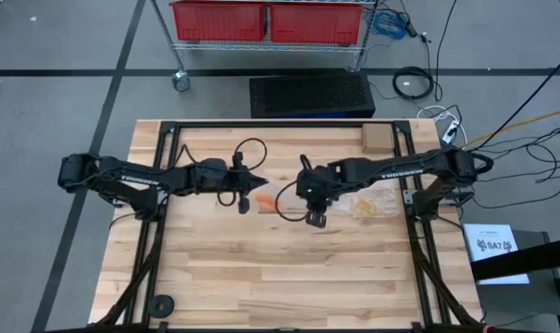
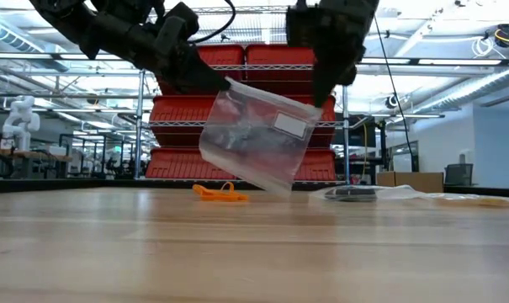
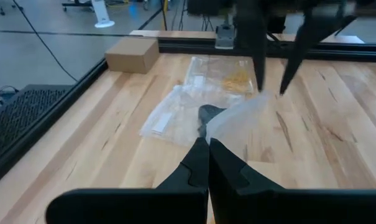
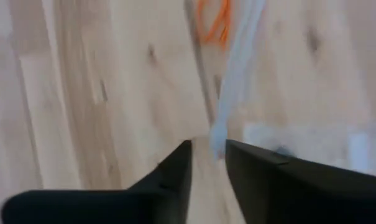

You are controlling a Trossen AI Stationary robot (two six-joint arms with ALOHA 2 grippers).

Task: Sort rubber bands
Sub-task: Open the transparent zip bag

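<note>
A clear zip bag [image 2: 258, 135] with a white label hangs in the air between my two grippers, above the table's middle. My left gripper [image 3: 208, 146] is shut on the bag's left upper corner. My right gripper [image 4: 207, 152] is open, and its fingers stand on either side of the bag's top edge [image 4: 220, 130] at the other corner. I cannot tell whether they touch it. A small heap of orange rubber bands [image 2: 220, 194] lies on the wood under the bag, also seen in the high view [image 1: 261, 197]. My left gripper pinches the clear bag's upper corner [image 3: 228, 124] between its two shut fingers, slanting down from the table's left. The bag hangs tilted below the fingers. Its lowest corner [image 2: 273, 187] is close to the table, and I cannot tell whether it rests there.
More clear bags lie flat to the right: one with pale yellow bands [image 3: 234, 78], one with a dark clump [image 3: 206, 115], and both show in the high view [image 1: 367, 205]. A cardboard box [image 1: 377, 139] sits at the far right. A black round thing [image 1: 159, 303] lies near the left front.
</note>
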